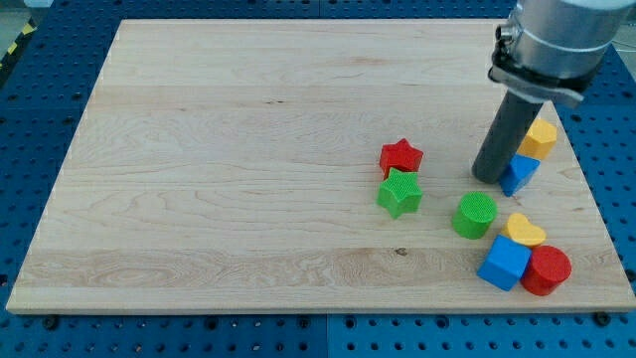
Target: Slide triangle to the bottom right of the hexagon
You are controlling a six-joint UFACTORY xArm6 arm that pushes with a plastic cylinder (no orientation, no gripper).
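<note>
The blue triangle (521, 173) lies near the board's right edge, just below and left of the yellow hexagon (542, 137), and touches or nearly touches it. My tip (488, 178) is down on the board right against the triangle's left side. The dark rod rises from there to the arm at the view's top right and hides part of the triangle's left corner.
A red star (400, 156) and a green star (399, 193) sit left of the tip. A green cylinder (475, 215) is just below it. A yellow heart-like block (525, 230), a blue cube (505, 263) and a red cylinder (546, 269) cluster at the bottom right. The board's right edge (586, 189) is close.
</note>
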